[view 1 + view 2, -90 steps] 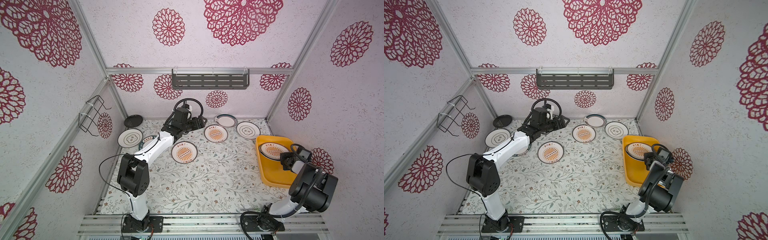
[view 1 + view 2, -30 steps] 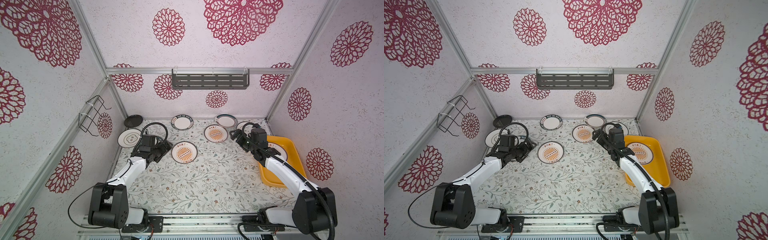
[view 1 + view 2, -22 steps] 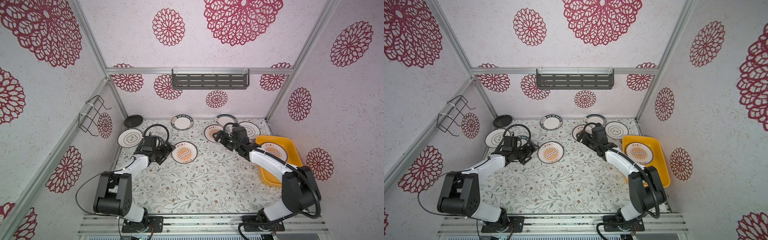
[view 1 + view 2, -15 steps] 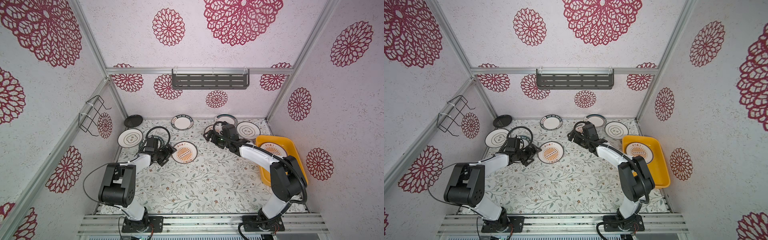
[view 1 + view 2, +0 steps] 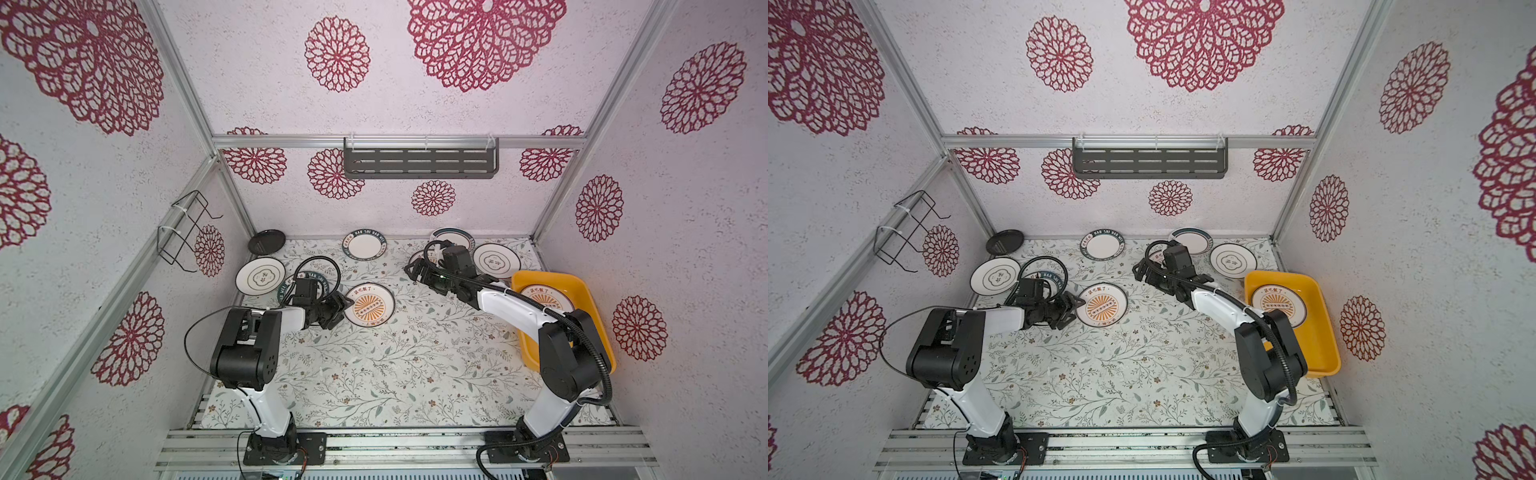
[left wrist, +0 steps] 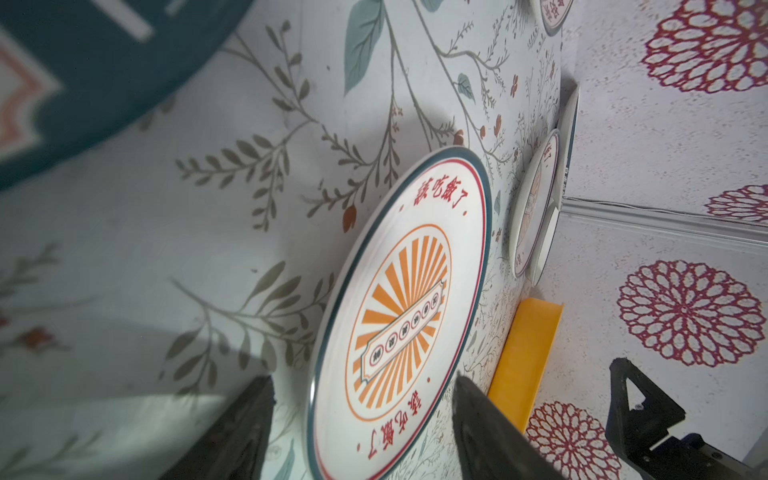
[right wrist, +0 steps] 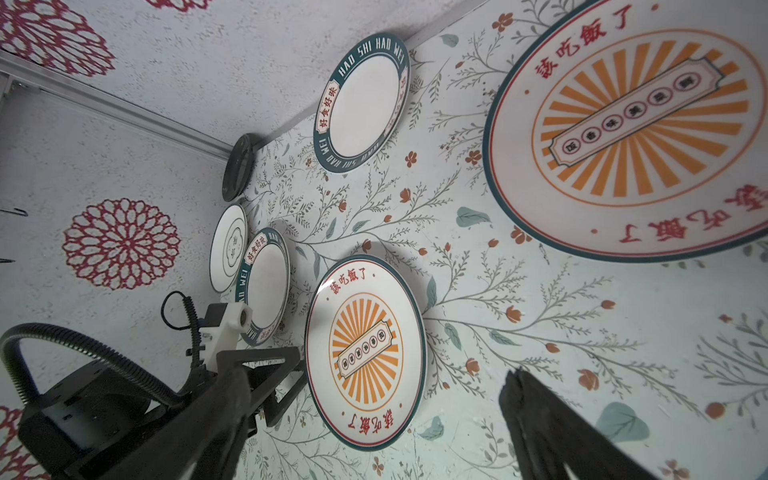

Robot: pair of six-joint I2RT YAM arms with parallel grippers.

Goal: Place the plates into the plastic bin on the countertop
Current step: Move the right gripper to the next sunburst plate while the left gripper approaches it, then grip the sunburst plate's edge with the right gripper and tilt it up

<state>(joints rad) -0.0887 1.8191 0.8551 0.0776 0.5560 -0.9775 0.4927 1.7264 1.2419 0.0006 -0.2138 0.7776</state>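
PLATES ON THE WAY TO THE BIN: The pick-up of a sunburst plate [image 5: 370,305] is judged to be the step in hand. At the middle of the countertop [image 5: 374,365] the plate's left rim is straddled by the left gripper [image 5: 337,308]. In the left wrist view its jaws are seen apart, one finger [image 6: 249,419] on the countertop side and the other over the plate's face, with nothing clamped yet. Farther back and right of middle, the right gripper [image 5: 417,272] is held spread wide and empty over a second sunburst plate [image 7: 623,124]; whether it is touched cannot be told. The plastic bin [image 5: 1316,349] is seen at the right edge, with one plate [image 5: 1279,305] lying in its far end. A firm closing on the thin, low rim is called for next, then a lift and a carry rightward; a slip is thought likely if the lower finger is not brought under the edge. Just left of the left gripper a teal-lettered plate [image 5: 309,277] lies under the cable, and the way to the bin is crossed by the right arm. Other plates are scattered along the far edge, among them a black plate [image 5: 267,242].
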